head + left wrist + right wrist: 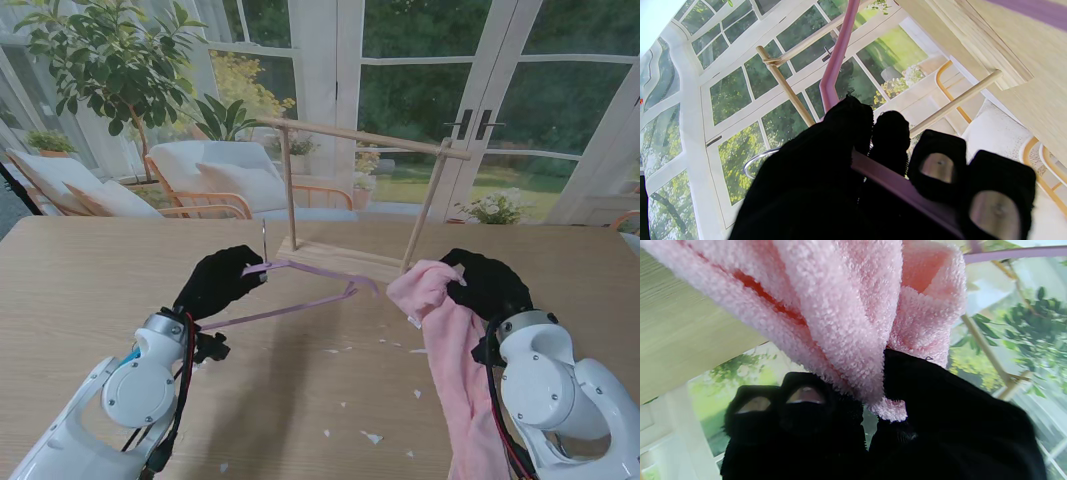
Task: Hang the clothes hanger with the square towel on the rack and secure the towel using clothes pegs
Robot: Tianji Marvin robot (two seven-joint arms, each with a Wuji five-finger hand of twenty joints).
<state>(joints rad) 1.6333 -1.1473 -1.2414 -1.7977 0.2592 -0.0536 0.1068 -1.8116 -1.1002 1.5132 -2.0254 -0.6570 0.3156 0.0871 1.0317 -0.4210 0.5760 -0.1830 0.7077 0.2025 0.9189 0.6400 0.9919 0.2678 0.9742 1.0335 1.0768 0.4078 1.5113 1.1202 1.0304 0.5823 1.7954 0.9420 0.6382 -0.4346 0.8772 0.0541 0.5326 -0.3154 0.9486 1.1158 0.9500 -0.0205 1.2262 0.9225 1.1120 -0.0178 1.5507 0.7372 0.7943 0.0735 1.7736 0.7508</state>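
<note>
Hanger in one hand, towel in the other, rack (350, 200) just beyond.
Stand view: left hand (218, 280) clamps the purple hanger (300, 290); right hand (487, 283) grips the pink towel (450, 340). Left wrist: hanger bar (887, 180) runs between the fingers (940, 163). Right wrist: towel (846, 313) pinched at fingertips (806, 396).

The stand camera is looking down from above the shoulders, taking in the table (90, 290) and facing the glass doors (480, 110) beyond. The left wrist camera is sitting close behind the left hand (853, 173), looking along its fingers towards the wooden rack (786, 88). The right wrist camera is pressing in close behind the right hand (873, 426), the pink towel (840, 313) filling its view. All three are sharing the rack and windows.
</note>
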